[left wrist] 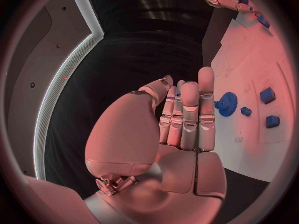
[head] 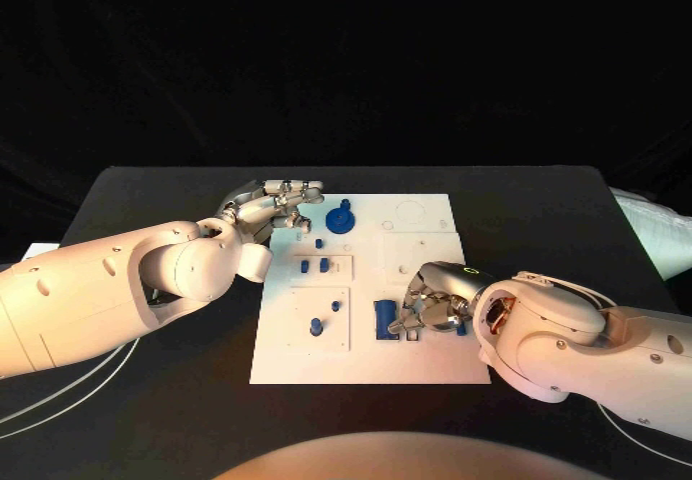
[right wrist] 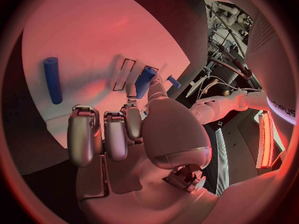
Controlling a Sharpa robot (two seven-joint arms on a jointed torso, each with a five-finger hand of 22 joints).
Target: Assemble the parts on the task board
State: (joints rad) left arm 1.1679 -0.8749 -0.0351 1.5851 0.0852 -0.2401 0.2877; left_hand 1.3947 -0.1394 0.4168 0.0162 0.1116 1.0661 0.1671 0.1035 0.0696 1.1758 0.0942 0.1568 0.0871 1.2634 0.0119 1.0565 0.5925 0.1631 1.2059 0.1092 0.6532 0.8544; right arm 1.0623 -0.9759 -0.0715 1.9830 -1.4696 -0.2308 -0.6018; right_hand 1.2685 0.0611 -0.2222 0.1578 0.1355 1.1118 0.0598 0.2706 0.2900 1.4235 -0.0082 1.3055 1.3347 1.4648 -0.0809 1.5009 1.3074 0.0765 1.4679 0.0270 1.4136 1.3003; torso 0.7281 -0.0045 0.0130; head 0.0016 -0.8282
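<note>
Your white task board (head: pixel 418 362) sat at the middle of the black table (head: pixel 548 200), with blue parts spread over it. A blue gear (head: pixel 339 218) lay toward the board's 11 o'clock corner, a small blue peg (head: pixel 319 243) just below it, and two more small parts (head: pixel 307 266) in a framed recess further down. Another blue piece (head: pixel 319 326) rested in the large recess at about 8 o'clock, and a blue cylinder lay on its side near 6 o'clock.

Your left hand (head: pixel 274 207) hung over the board's 10 o'clock edge, just beside the gear; in the left wrist view its fingers (left wrist: pixel 190 114) were straight and together, holding nothing. Your right hand (head: pixel 433 310) was down at the board's 5 o'clock area, right beside the cylinder. In the right wrist view a blue cylinder (right wrist: pixel 145 81) sat at the fingertips (right wrist: pixel 132 109), and whether it was pinched you could not tell. A long blue rod (right wrist: pixel 52 79) lay apart on the board.
</note>
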